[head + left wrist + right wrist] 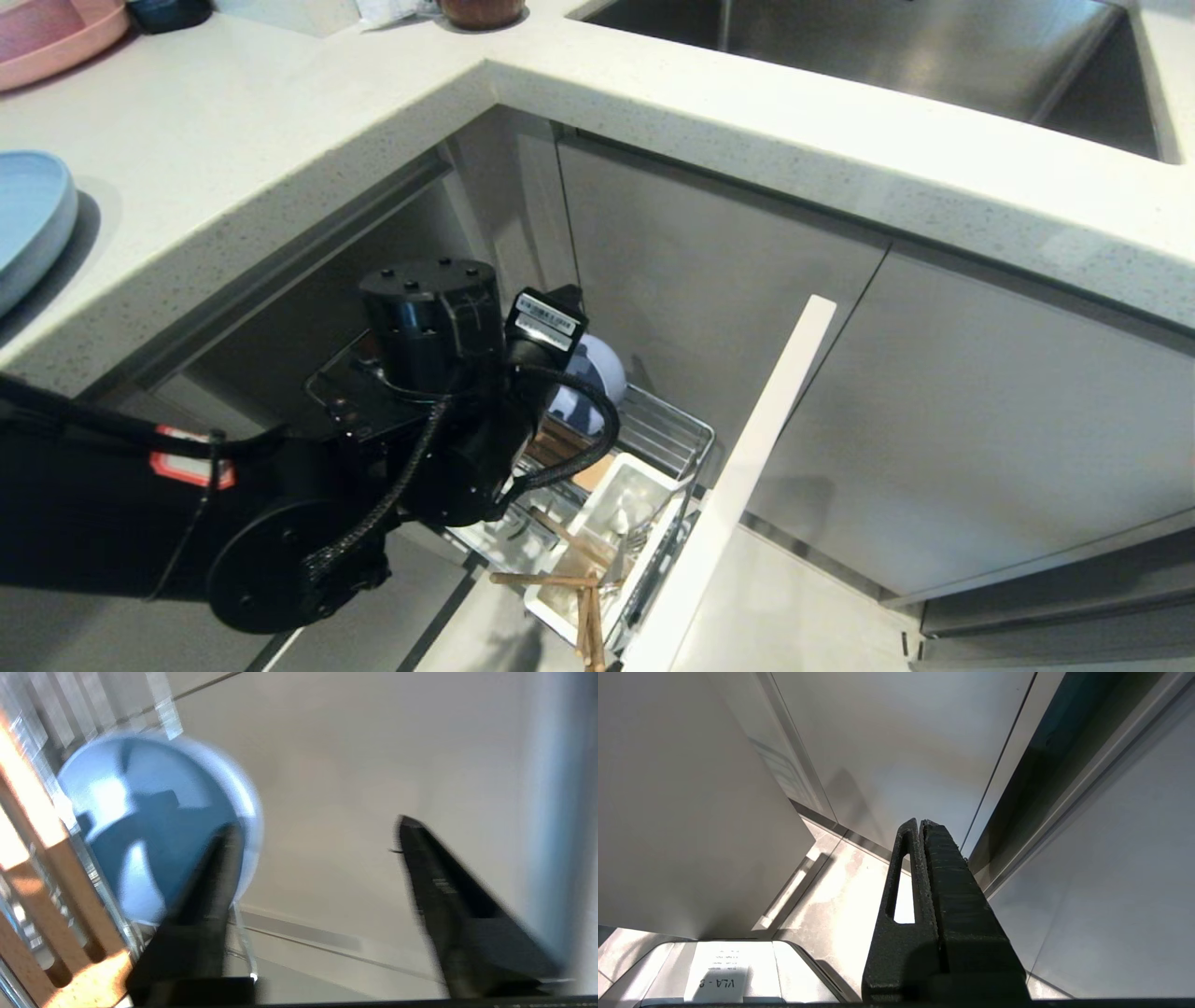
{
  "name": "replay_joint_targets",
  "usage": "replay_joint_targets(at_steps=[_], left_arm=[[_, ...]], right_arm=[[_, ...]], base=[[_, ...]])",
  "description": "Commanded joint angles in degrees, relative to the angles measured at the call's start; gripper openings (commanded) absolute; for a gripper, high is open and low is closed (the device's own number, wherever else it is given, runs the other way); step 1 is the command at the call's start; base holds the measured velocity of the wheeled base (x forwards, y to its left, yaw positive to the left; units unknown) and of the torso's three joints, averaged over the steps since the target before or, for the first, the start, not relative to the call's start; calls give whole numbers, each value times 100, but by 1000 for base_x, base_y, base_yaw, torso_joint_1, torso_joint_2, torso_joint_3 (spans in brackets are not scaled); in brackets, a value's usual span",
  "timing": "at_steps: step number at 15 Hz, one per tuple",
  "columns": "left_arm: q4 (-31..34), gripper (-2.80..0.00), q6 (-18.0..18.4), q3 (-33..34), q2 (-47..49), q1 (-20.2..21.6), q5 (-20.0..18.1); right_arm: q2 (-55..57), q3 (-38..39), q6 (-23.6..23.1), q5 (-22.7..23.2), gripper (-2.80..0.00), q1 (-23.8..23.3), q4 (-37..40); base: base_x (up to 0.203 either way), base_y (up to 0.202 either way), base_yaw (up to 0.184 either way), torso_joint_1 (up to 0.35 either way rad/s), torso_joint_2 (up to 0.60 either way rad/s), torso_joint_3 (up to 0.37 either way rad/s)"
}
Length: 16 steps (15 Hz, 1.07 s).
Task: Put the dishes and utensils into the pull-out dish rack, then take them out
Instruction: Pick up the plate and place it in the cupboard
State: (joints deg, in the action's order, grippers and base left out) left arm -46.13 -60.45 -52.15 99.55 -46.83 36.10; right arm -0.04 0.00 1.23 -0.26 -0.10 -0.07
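Reaching down into the pull-out dish rack (653, 439), the left gripper (317, 835) is seen with its fingers spread and nothing pinched; one finger (210, 882) lies across the rim of the light-blue bowl (154, 826), the other well clear. The bowl is stood on edge among the wire prongs beside the slotted wooden strip (42, 877), probably so it drains and can be gripped by its rim. Chopsticks (586, 611) are held in the white utensil cup (644, 485). The light-blue plate (28, 219) is left on the countertop (280, 140). The grey cabinet front (738, 485) hems the approach. The right gripper (920, 826) is parked, pressed together.
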Motion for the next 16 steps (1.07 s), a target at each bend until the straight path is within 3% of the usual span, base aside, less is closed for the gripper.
replay_joint_targets(at_steps=[1, 3, 7, 11, 13, 16], left_arm=[[-12, -280, 376, -51, -507, -153, 39], [-11, -280, 896, -117, -728, -254, 64], [8, -280, 2264, -342, -1340, -397, 82], [916, -280, 3617, -784, -2104, -341, 186], [1659, -280, 4251, -994, -2682, -8, 173], [2737, -280, 4902, -1405, -3230, 1000, 144]], right_arm=[[-17, 9, 3, -1, -280, 1, -1], [-20, 9, 8, -1, -280, 1, -1], [-19, 9, 0, -1, -280, 1, -1], [-16, 9, 0, -1, -280, 1, -1], [-18, 9, 2, -1, -280, 1, -1], [-14, 9, 8, -1, -280, 1, -1]], base=[[0, 0, 0, 0, 0, 0], [0, 0, 0, 0, 0, 0], [0, 0, 0, 0, 0, 0], [0, 0, 0, 0, 0, 0], [0, 0, 0, 0, 0, 0], [0, 0, 0, 0, 0, 0]])
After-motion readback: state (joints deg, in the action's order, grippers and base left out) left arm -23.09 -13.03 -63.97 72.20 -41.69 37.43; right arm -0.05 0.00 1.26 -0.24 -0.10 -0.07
